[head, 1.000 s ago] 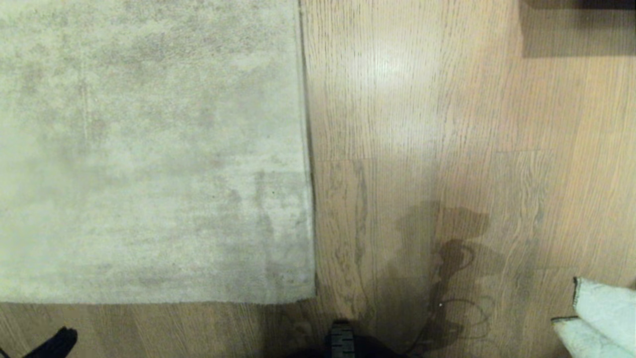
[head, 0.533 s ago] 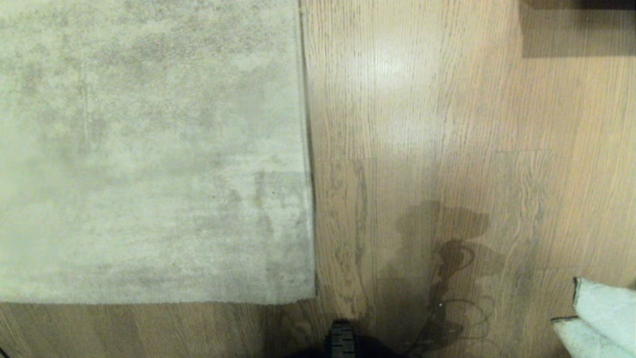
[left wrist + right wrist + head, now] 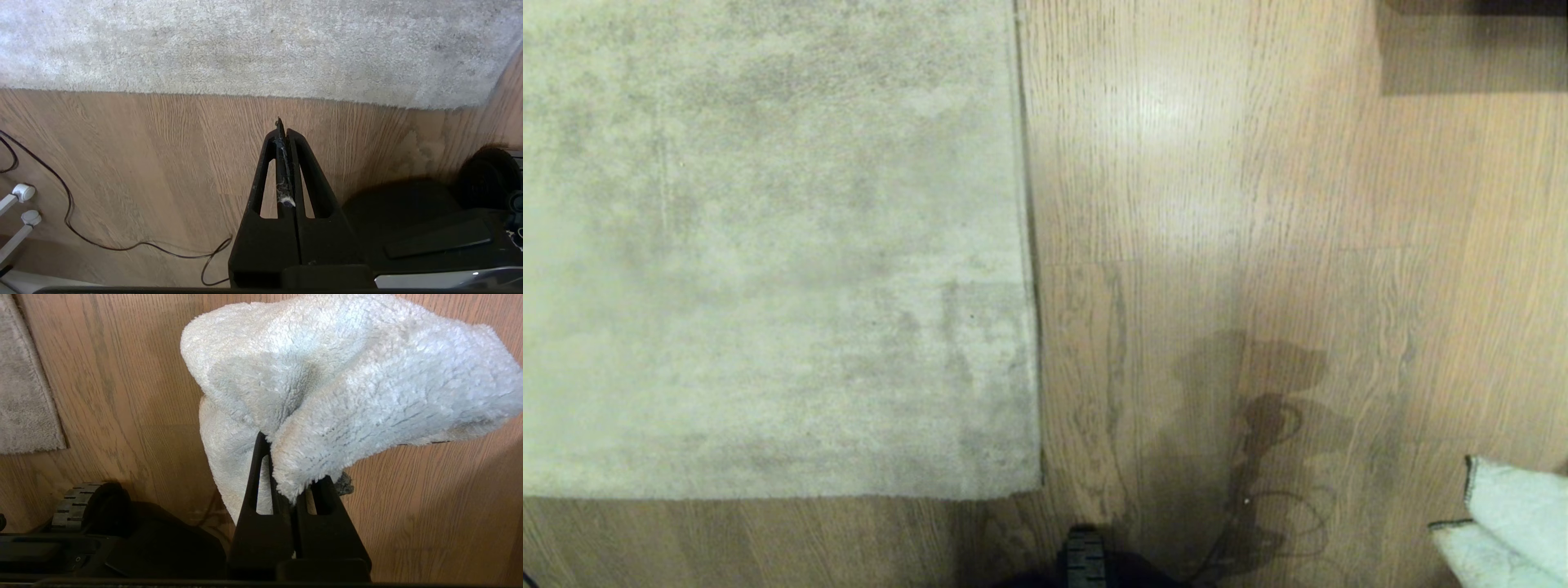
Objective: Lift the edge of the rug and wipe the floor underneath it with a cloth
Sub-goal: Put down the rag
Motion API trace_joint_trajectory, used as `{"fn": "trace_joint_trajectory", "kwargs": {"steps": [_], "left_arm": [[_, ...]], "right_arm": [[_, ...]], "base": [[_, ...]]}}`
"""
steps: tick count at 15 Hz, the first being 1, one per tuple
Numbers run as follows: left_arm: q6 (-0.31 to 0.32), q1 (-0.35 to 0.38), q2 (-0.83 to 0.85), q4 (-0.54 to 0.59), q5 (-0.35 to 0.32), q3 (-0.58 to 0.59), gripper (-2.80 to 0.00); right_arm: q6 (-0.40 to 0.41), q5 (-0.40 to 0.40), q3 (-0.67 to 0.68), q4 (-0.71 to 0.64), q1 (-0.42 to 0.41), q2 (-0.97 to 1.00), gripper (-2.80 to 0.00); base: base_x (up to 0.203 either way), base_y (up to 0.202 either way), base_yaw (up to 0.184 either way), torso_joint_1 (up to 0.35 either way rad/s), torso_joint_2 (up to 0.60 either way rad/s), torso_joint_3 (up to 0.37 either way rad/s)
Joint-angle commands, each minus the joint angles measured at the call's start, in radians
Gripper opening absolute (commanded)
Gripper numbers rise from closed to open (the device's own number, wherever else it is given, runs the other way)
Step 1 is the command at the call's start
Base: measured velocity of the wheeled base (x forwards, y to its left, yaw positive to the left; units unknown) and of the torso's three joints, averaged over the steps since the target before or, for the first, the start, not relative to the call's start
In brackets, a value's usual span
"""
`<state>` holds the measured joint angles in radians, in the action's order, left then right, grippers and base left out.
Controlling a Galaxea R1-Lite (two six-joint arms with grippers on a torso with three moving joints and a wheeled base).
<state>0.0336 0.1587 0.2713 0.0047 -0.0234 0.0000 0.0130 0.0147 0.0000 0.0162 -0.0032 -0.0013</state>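
Lifting the rug edge (image 3: 1029,245) is the step we judge to be in hand, and it has not begun: the rug (image 3: 768,245) lies flat on the floor (image 3: 1217,204), its near corner square and undisturbed. To do it well, we would bring our left hand (image 3: 282,124) low to the border close to that corner, slide one fingertip under the thin edge and peel it back only far enough to bare the planks, since a big rug will drag if pulled high. Our left hand is clenched on nothing, hovering over bare floor just short of the rug, so it must open first. Our right hand (image 3: 292,473) is clenched on the cloth (image 3: 347,384), held above the floor to the right of the rug, ready to sweep once the edge is up.

From the head view we see the rug's whole corner and long border but neither hand, only a sliver of cloth at the lower right. The left wrist view alone shows a thin black cable (image 3: 81,228) trailing on the floor and two white furniture feet (image 3: 24,204). The right wrist view alone shows the grip on the cloth.
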Motion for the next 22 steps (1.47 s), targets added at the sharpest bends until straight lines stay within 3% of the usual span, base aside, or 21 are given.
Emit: {"fn": "trace_joint_trajectory", "kwargs": {"steps": [1,6,11,14,19,22], "left_arm": [[0.0,0.001,0.003,0.0,0.0,0.0,-2.8],[0.0,0.001,0.003,0.0,0.0,0.0,-2.8],[-0.001,-0.051,0.006,0.0,0.0,0.0,-2.8],[-0.001,-0.209,-0.006,0.0,0.0,0.0,-2.8],[-0.001,-0.164,-0.261,0.0,0.004,0.0,-2.8],[-0.012,-0.16,-0.27,0.0,0.01,0.0,-2.8]], "right_arm": [[0.0,0.001,0.0,0.001,0.0,0.001,-2.8],[0.001,0.001,0.0,0.001,0.0,0.001,-2.8],[0.001,0.001,0.0,0.001,0.0,0.001,-2.8],[-0.001,0.001,0.0,0.001,0.0,0.001,-2.8],[-0.001,0.001,0.0,0.001,0.0,0.001,-2.8],[-0.001,0.001,0.0,0.001,0.0,0.001,-2.8]], "base": [[0.0,0.0,0.0,0.0,0.0,0.0],[0.0,0.0,0.0,0.0,0.0,0.0],[0.0,0.0,0.0,0.0,0.0,0.0],[0.0,0.0,0.0,0.0,0.0,0.0],[0.0,0.0,0.0,0.0,0.0,0.0],[0.0,0.0,0.0,0.0,0.0,0.0]]}}
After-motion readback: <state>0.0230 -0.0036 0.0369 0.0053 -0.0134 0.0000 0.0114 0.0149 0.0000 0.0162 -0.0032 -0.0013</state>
